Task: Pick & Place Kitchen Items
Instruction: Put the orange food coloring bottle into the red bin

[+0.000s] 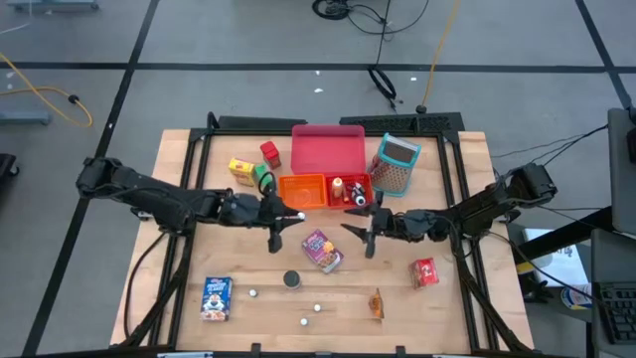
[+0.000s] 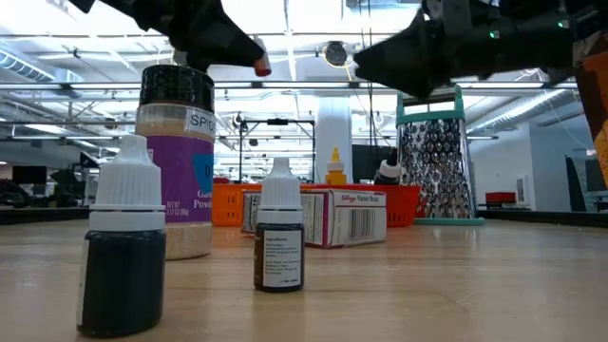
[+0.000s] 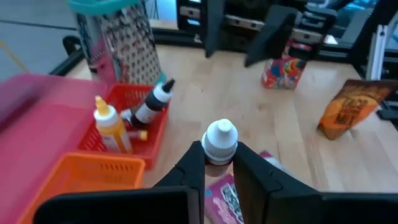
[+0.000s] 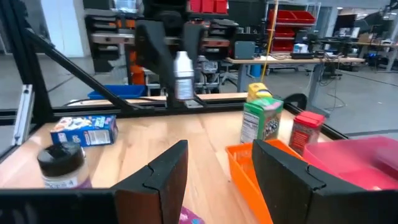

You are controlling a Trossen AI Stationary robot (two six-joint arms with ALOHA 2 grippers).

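High view first: my left gripper (image 1: 289,217) sits just left of centre, below the orange bin (image 1: 301,191), pinched shut on a small white-capped bottle (image 3: 220,140), which the left wrist view shows clamped between my two fingers and held above the table. My right gripper (image 1: 364,228) waits just right of centre, jaws partly open and holding nothing. As I judge it, the job is only partly done: the red bin (image 1: 351,191) beside the orange one already holds a yellow squeeze bottle (image 3: 112,127) and a white bottle with a dark label and a black tip (image 3: 150,105), while the orange bin looks empty. Much is left on the wood: a pink-purple packet (image 1: 322,250) at centre, a red packet (image 1: 425,271) at lower right, a blue box (image 1: 217,296) at lower left, a black round can (image 1: 291,279), an orange-brown packet (image 1: 376,302), a few small white-capped bottles (image 1: 318,307) along the bottom, and yellow, green and red boxes at upper left near the pink tray (image 1: 327,149). A grater (image 1: 396,163) stands to the tray's right. Writing: in the low view a spice jar (image 2: 176,161) reads "SPIC" and "Pow", and a box (image 2: 332,217) lying behind the small bottles carries the Kellogg's name and a barcode; the rest is too small to read.
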